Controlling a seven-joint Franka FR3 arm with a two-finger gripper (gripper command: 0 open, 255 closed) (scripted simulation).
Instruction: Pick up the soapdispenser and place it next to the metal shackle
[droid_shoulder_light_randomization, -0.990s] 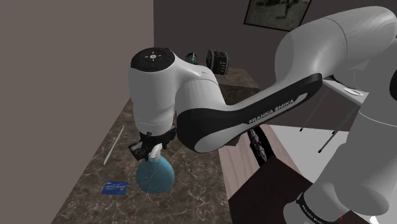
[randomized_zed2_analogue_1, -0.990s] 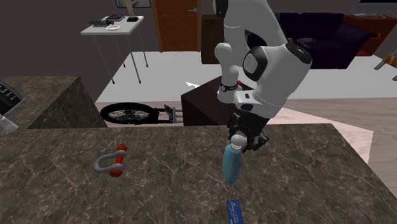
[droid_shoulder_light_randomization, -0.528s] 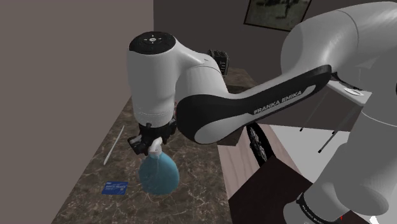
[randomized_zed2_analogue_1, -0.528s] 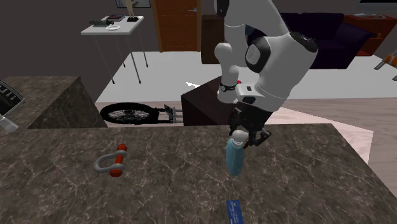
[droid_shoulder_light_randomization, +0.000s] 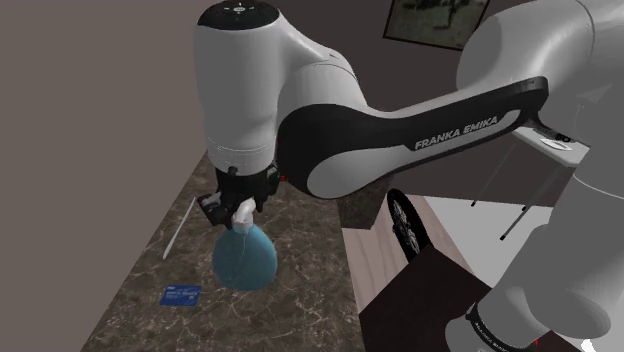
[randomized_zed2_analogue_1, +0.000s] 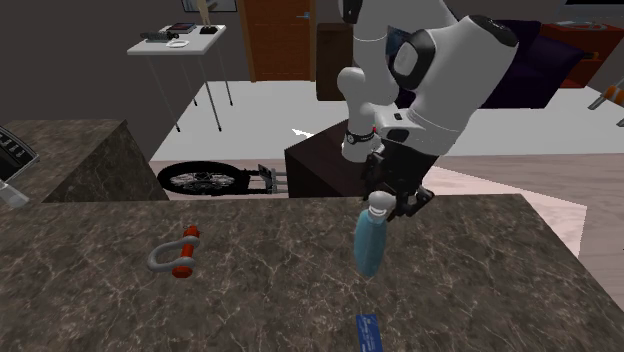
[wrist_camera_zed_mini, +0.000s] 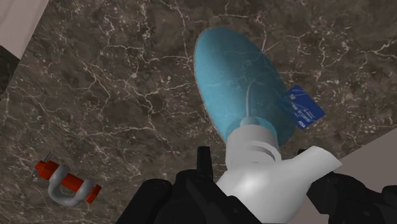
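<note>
One soap dispenser (randomized_zed2_analogue_1: 368, 247) clasped by the pincer (randomized_zed2_analogue_1: 386, 206), one shackle (randomized_zed2_analogue_1: 176, 252), one card (randomized_zed2_analogue_1: 367, 332)

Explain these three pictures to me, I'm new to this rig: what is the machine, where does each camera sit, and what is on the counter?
A white robot arm ends in black jaws. One camera looks over its shoulder, a second faces it across the dark marbled counter, and a third rides on the hand, looking down. The jaws are shut on the white pump top of a blue soap dispenser, which hangs below them. On the counter lie a grey shackle with red ends, a blue card and a thin white stick.
</note>
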